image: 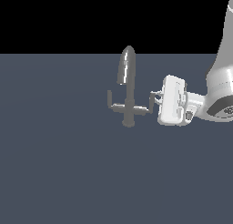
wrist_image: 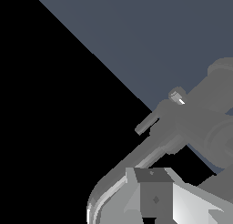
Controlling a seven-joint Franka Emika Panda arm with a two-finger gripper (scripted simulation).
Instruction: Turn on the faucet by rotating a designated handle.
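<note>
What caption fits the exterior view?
Panda gripper reaches sideways to the faucet's lighter handle on the exterior view's right.

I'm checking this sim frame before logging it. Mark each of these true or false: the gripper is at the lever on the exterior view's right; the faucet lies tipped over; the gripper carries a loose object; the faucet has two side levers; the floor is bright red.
1. The gripper is at the handle on the exterior view's right side of the faucet. True.
2. The faucet lies tipped over. False: it stands upright, with its arched spout on top.
3. The gripper carries a loose object. False: nothing loose shows at it; whether it touches the handle cannot be told.
4. The faucet has two side levers. True: the handle and the darker lever opposite it.
5. The floor is bright red. False: the floor is dull blue-grey.
</note>
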